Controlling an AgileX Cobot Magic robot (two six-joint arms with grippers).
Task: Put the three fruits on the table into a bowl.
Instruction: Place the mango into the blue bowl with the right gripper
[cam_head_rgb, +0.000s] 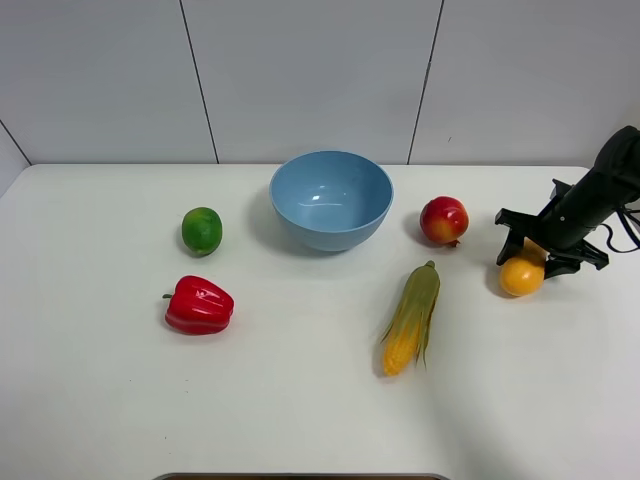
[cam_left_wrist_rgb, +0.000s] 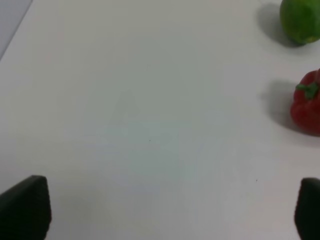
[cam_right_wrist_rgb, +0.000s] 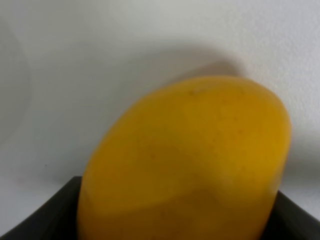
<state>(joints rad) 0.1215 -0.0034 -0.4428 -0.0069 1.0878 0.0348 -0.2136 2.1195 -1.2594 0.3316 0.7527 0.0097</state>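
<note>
At right of table (cam_head_rgb: 300, 430): mango (cam_head_rgb: 521, 276), pinched btwn the jaws of R gripper (cam_head_rgb: 538, 256), far end hidden under the black fingers, near end poking out. Hard to tell from exterior high whether resting on the tabletop or just off it. Fills most of right wrist view, blurred, w/ dark fingers (cam_right_wrist_rgb: 40, 222) cut off at both lower corners and pressed vs its sides. R arm cropped by right edge of exterior high view. Far centre: bowl (cam_head_rgb: 330, 236), upright, nothing visible inside. Just right of it, apart: apple-like fruit (cam_head_rgb: 444, 220). Left of bowl, apart: lime (cam_head_rgb: 201, 231); nearer than that, pepper (cam_head_rgb: 199, 305). Near-right of bowl: corn cob (cam_head_rgb: 411, 318), lying flat. L gripper (cam_left_wrist_rgb: 165, 210) out of exterior high view; in left wrist view only two black fingertips (cam_left_wrist_rgb: 25, 207) at opposite edges, spread wide, nothing btwn them but bare tabletop, lime and pepper both cut off by the frame edge.
</note>
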